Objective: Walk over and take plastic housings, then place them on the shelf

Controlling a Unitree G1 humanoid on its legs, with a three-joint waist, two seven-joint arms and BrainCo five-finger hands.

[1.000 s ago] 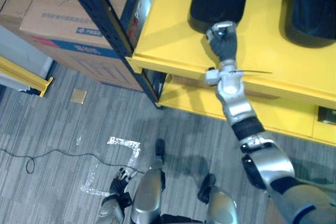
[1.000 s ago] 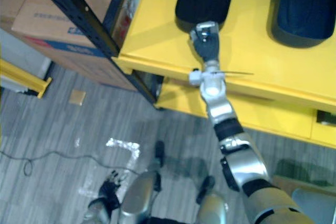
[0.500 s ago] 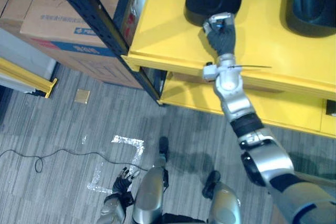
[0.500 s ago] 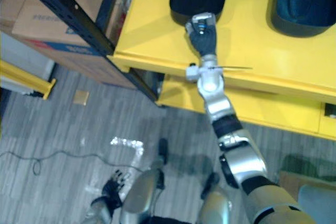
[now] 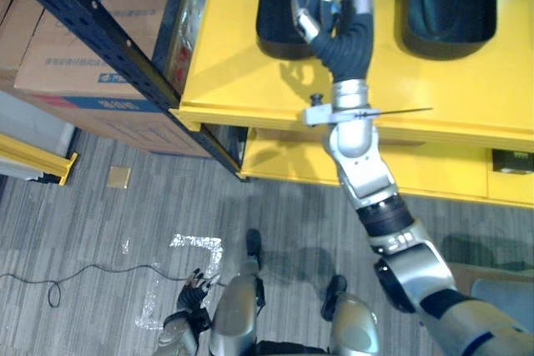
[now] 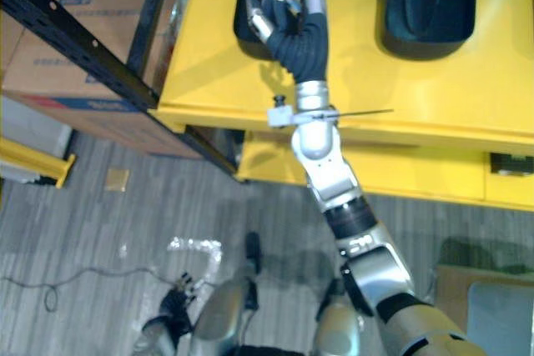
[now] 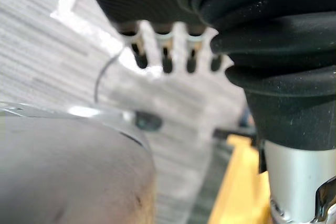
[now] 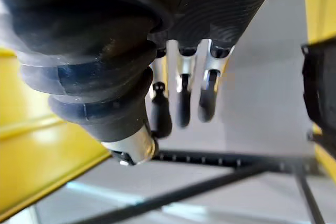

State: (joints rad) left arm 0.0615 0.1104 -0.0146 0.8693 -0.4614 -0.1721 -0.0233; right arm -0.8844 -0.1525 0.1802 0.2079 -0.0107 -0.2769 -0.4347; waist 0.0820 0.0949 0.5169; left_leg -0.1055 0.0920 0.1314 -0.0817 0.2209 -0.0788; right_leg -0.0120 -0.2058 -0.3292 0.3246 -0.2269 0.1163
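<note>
Black plastic housings [image 5: 279, 14] are parked on the yellow shelf [image 5: 250, 81]; the right hand [image 5: 329, 6] is held over the left one, fingers slack, nothing gripped. Should be lifted clear so neither gets nudged.

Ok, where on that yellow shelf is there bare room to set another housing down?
Widest bare patch on the yellow shelf: the front strip between the two housings and the front edge. A narrower band lies left of the left housing. The gap between it and the right housing is tight, with the right hand hovering beside it.
</note>
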